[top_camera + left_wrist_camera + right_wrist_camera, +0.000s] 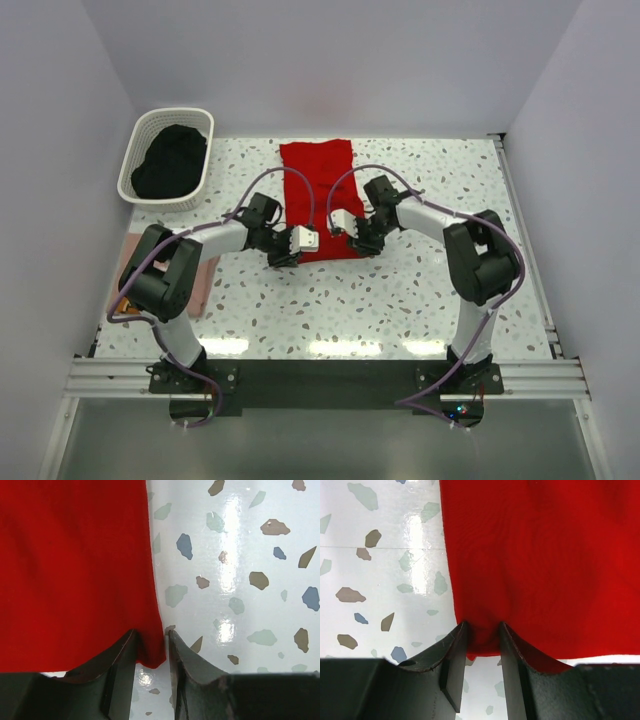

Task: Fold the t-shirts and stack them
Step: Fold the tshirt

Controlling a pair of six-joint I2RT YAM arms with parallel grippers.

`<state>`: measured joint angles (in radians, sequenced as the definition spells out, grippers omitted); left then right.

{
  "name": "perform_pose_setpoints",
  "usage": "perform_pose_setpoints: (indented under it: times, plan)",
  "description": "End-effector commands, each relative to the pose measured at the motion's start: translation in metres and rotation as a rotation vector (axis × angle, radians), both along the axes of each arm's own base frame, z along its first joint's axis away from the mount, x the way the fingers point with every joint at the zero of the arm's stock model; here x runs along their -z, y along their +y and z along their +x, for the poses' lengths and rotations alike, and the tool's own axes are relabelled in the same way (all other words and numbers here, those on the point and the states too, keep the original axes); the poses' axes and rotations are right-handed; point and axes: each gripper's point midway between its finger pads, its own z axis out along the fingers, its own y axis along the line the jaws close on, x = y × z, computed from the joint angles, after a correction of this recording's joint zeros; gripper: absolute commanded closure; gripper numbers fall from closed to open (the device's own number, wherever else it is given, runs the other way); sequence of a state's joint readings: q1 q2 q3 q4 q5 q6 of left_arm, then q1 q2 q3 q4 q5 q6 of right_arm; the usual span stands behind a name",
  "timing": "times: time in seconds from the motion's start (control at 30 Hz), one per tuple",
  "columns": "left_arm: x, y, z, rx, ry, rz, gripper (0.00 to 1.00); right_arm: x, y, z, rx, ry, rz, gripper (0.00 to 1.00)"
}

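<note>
The red t-shirt (318,190) lies on the speckled worktop (420,300), folded into a long narrow strip. It runs from near the far edge back toward the arms. Both arms reach inward to its near end.

The left gripper (284,250) sits at the strip's near left corner. In the left wrist view that corner of the red t-shirt (75,570) hangs between the two dark fingers (120,667). They stand close together with the cloth between them, closing on it but not yet pinching it.

The right gripper (352,240) is at the near right corner. In the right wrist view its fingers (454,662) are slightly open over the hem of the red t-shirt (545,565), with no fabric gripped between them.

The pale pink t-shirt (206,282) lies flat at the worktop's left side, mostly hidden under the left arm and well apart from the red one.

A white basket (204,160) stands at the far left corner and holds a dark cloth (170,160).
</note>
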<state>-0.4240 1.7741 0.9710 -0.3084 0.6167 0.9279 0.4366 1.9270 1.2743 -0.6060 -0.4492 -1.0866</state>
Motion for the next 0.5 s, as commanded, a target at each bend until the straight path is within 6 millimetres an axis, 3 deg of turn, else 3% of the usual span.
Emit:
perform_pose_setpoints:
  times: [0.0,0.03,0.17,0.27,0.47]
  plan:
    - [0.023,0.015,-0.017,0.02,0.049,0.078,0.64,0.025,-0.022,-0.013,-0.028,0.01,-0.105,0.63]
    - [0.024,0.016,-0.017,0.019,0.05,0.083,0.65,0.025,-0.021,-0.014,-0.033,0.011,-0.107,0.63]
    - [0.028,0.02,-0.018,0.014,0.051,0.106,0.85,0.021,-0.025,-0.021,-0.055,0.028,-0.114,0.63]
    - [0.025,0.02,-0.018,0.014,0.051,0.104,0.93,0.019,-0.027,-0.031,-0.079,0.055,-0.117,0.58]
    - [0.024,0.018,-0.019,0.012,0.063,0.094,0.96,0.018,-0.026,-0.035,-0.089,0.063,-0.117,0.53]
